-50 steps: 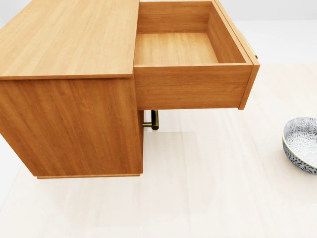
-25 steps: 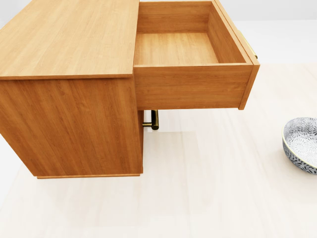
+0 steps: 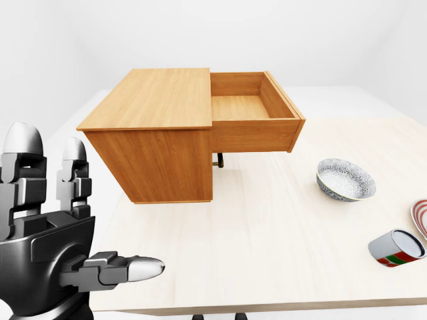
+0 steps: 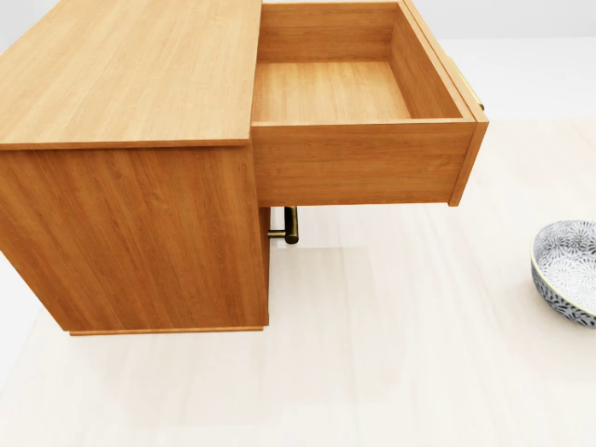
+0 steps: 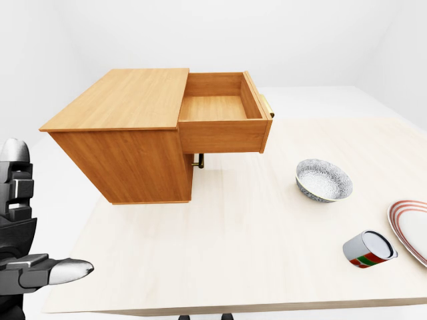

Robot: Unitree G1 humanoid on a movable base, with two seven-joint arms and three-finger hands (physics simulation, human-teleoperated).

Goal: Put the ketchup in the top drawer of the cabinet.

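Wooden top drawer (image 4: 331, 91) of the cabinet (image 3: 153, 133) stands pulled out and bare inside. No ketchup shows anywhere; a patterned bowl (image 3: 345, 179) and tipped can (image 5: 369, 249) sit on the worktop (image 3: 267, 247). Left hand (image 3: 50, 233) hovers, fingers spread wide.

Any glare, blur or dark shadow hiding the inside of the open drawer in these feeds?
Head view: the open wooden drawer is sharp, evenly lit and empty, with only soft shading underneath. Eye views: no glare; the black robot left hand covers the lower left corner.
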